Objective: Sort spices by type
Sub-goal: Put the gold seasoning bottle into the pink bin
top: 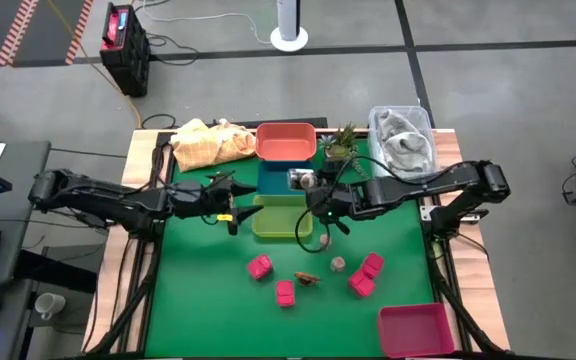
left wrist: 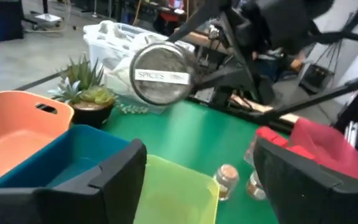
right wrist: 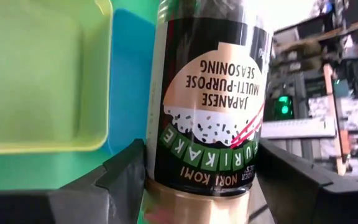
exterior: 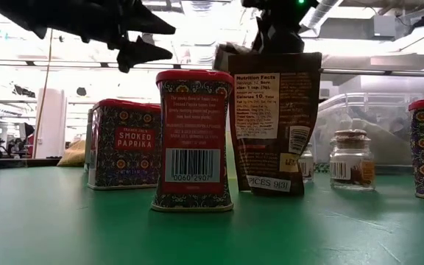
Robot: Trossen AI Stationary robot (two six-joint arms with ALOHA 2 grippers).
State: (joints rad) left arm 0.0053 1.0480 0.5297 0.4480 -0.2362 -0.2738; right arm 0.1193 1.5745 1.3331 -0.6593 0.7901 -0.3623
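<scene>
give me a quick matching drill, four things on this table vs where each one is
Things:
1. furikake jar
2. yellow cloth
3. plant
4. magenta tray

Places:
a. between the coral bin and the clear tub
b. by itself at a table corner, on the right arm's side
c. gripped in the right end effector
d. next to the coral bin, on the left arm's side

Pairs: 1-c, 2-d, 3-a, 4-b
</scene>
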